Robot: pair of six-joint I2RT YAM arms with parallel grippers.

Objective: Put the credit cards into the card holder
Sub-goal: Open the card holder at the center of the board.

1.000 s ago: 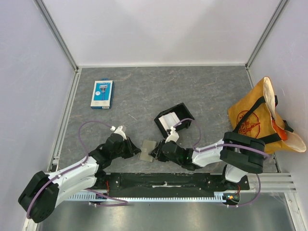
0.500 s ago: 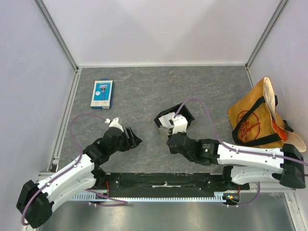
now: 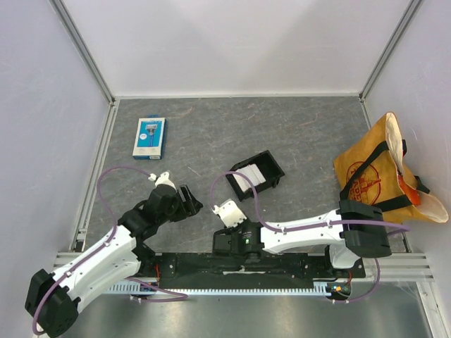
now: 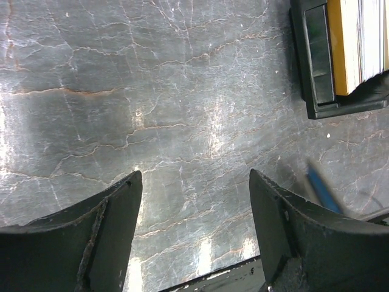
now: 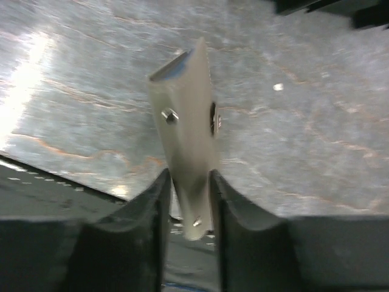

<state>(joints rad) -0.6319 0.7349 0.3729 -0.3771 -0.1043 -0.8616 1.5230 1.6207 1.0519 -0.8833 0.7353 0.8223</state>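
Left pincer (image 4: 194, 225): spread, nothing inside, over bare desk (image 4: 152, 91) | right pincer (image 5: 188, 204): we see it pinching the card holder (image 5: 185, 121) near the middle of the desk's near edge | credit cards (image 3: 249, 178): in the black tray (image 4: 317, 61), mid-desk.

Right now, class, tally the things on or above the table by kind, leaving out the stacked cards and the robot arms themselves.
Black tray: 1
Blue-and-white retail pack: 1
Orange tote bag: 1
Card holder, pinched between the right fingers: 1
Total: 4
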